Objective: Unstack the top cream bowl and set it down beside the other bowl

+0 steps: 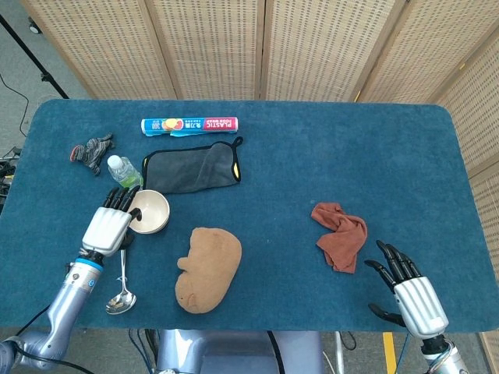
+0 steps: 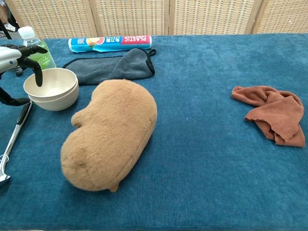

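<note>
Two cream bowls (image 1: 150, 211) (image 2: 52, 89) sit stacked on the blue table, left of centre. My left hand (image 1: 109, 226) (image 2: 14, 60) hovers at the stack's left rim. One finger (image 2: 38, 77) hangs down just inside the top bowl, and the thumb (image 2: 9, 101) curls outside, below the rim. The fingers are apart and I see no firm grip on the bowl. My right hand (image 1: 407, 290) rests open near the table's front right corner, far from the bowls, and shows only in the head view.
A brown plush toy (image 1: 208, 267) (image 2: 110, 134) lies just right of the bowls. A spoon (image 1: 122, 296) (image 2: 12, 139) lies to the right of my left wrist. A water bottle (image 1: 123, 170), grey cloth (image 1: 191, 167) and wrap box (image 1: 189, 125) lie behind the bowls. A rust cloth (image 1: 341, 234) is at the right.
</note>
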Robot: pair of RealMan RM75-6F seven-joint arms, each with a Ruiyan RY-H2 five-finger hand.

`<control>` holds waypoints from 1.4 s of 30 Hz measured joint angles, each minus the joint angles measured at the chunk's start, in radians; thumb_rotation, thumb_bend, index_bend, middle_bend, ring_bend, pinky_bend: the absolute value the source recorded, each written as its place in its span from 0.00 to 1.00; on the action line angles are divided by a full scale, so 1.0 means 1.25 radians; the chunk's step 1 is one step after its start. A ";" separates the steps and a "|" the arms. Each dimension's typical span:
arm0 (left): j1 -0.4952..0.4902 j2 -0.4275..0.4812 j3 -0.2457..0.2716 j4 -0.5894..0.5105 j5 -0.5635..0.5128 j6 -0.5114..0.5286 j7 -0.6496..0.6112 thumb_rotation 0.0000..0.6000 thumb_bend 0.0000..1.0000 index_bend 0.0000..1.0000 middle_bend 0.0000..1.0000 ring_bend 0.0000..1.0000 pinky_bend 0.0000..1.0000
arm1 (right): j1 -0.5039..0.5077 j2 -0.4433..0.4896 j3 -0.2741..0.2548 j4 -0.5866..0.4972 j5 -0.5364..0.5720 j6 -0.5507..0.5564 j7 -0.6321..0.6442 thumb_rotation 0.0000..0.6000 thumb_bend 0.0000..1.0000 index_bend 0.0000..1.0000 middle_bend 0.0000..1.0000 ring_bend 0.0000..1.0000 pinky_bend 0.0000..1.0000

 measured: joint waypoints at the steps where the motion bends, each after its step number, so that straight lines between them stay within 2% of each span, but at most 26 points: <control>1: 0.000 -0.002 0.000 0.002 0.000 0.001 0.000 1.00 0.28 0.45 0.05 0.00 0.04 | 0.000 0.000 0.000 0.000 0.000 0.000 0.000 1.00 0.16 0.22 0.00 0.00 0.15; 42: -0.003 -0.069 -0.001 0.074 0.013 0.036 0.028 1.00 0.31 0.45 0.05 0.00 0.04 | -0.003 0.001 0.000 -0.003 -0.002 0.004 -0.001 1.00 0.16 0.22 0.00 0.00 0.15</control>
